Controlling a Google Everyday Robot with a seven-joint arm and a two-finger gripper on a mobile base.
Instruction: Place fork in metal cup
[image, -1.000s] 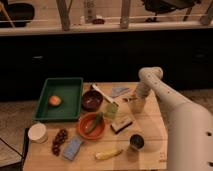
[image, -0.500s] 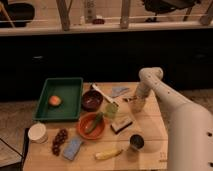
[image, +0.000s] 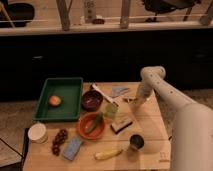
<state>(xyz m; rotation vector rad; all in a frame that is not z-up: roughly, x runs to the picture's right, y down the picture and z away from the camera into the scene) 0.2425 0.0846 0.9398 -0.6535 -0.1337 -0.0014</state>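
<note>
Fork (image: 127, 99) lies toward the far right of the desk (image: 151, 126), at the gripper (image: 136, 102), which is down at the desk top. Whether the gripper is apart or clamped on it I cannot tell. A good grasp would take the thin handle crosswise and lift straight up before travelling. The cup (image: 136, 142) stands well apart, near the front edge, so the fork should be tipped upright and lowered centrally to avoid knocking it off. A block (image: 121, 124) lies between them and a banana (image: 108, 154) is left of the cup. Bare wood on the right gives the freer path.
</note>
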